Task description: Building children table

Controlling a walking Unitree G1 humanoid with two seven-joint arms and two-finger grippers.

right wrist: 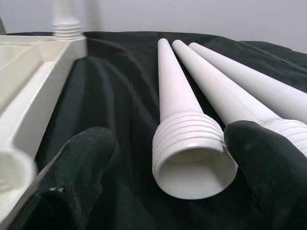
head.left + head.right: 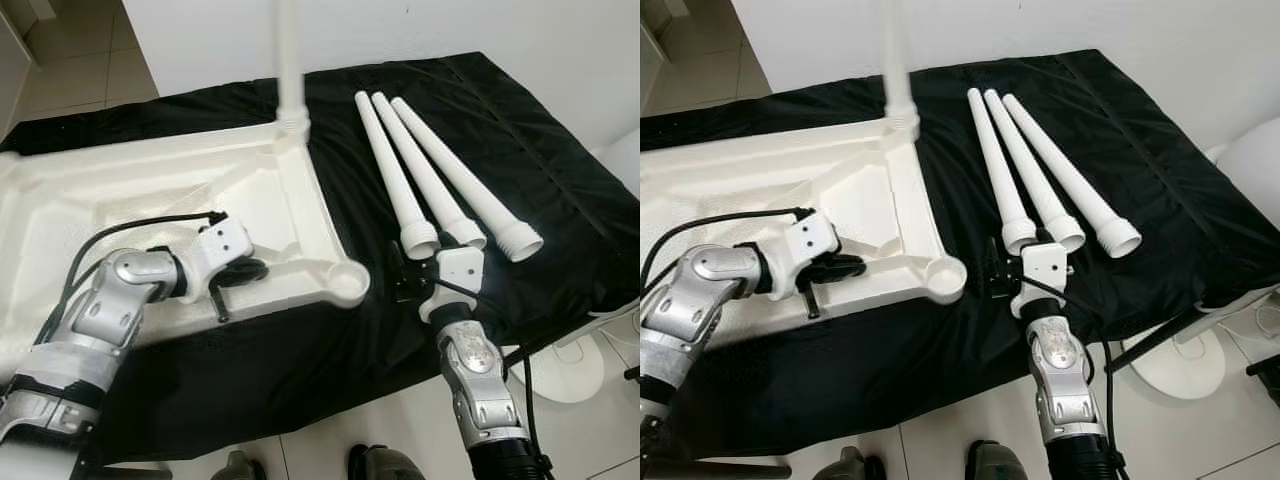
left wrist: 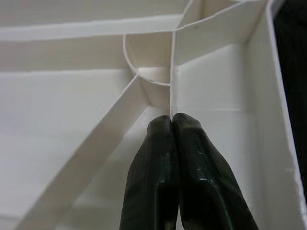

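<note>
The upturned white tabletop [image 2: 150, 190] is lying on a black cloth [image 2: 520, 150] that is covering the table, with one leg [image 2: 290, 60] already standing upright in its far corner socket. Three loose legs are lying side by side on the cloth to the tabletop's right, well apart from it.

The right pincer [image 1: 168, 158] is sitting directly at the threaded end of the nearest loose leg [image 2: 395, 175]. Its fingers [image 1: 79, 165] are spread wide, one on each side of the threaded collar, neither visibly touching it. The leg's long axis is running away from the pincer toward the far edge of the table, narrow tip far, open threaded mouth facing the wrist camera. The right arm is plainly the nearer one to this leg.

The left pincer [image 3: 171, 167] is moving inside the tabletop with its fingers pressed together, holding nothing, tips against a rib near a corner socket.

The empty near corner socket [image 2: 348, 283] is lying just left of the right pincer. In my judgement, the coming move is closing on the threaded collar.
</note>
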